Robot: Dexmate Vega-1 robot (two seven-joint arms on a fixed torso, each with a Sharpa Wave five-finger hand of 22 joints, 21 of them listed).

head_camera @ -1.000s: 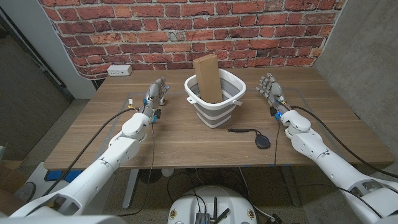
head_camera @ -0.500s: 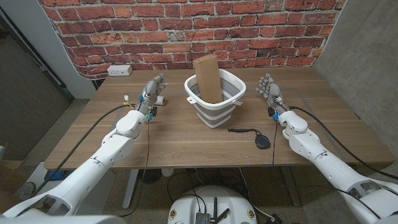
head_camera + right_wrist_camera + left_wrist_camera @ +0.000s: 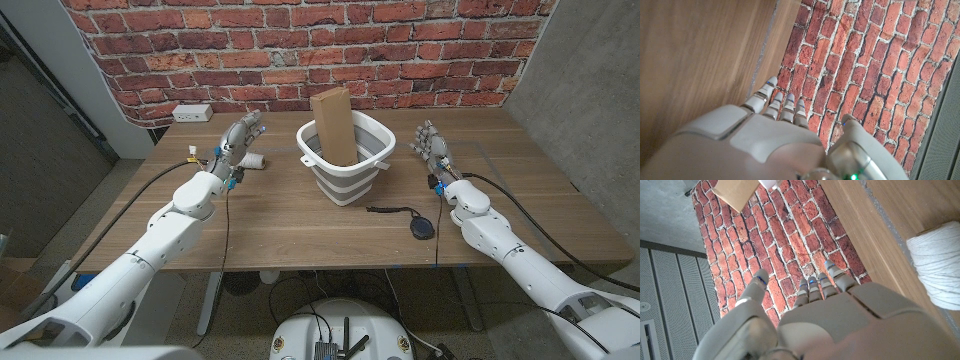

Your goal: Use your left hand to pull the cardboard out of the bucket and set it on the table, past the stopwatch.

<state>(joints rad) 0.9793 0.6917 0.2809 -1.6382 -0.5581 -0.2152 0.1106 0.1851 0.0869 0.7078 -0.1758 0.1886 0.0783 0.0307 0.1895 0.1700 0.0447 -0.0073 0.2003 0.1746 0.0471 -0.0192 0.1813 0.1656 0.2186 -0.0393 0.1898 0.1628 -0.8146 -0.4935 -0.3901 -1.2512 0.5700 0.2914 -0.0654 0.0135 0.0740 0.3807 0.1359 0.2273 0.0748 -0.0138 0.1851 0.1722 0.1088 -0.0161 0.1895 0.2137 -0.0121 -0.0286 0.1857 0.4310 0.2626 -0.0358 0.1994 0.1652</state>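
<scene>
A tall brown cardboard piece [image 3: 333,125] stands upright in the white and grey bucket [image 3: 345,165] at the table's middle back; its corner [image 3: 733,194] shows in the left wrist view. The black stopwatch [image 3: 422,228] with its cord lies on the table in front and to the right of the bucket. My left hand [image 3: 239,142] is raised to the left of the bucket, fingers apart, holding nothing. My right hand [image 3: 433,148] stands to the right of the bucket, fingers spread and empty.
A white spool of string [image 3: 937,263] [image 3: 255,161] sits on the table by my left hand. A white power outlet box [image 3: 192,113] lies at the back left by the brick wall [image 3: 300,40]. Cables trail along both arms.
My left hand has lifted and drawn back to the left, away from the table surface, with the arm swinging outward. The right hand, bucket and cardboard stay put.
</scene>
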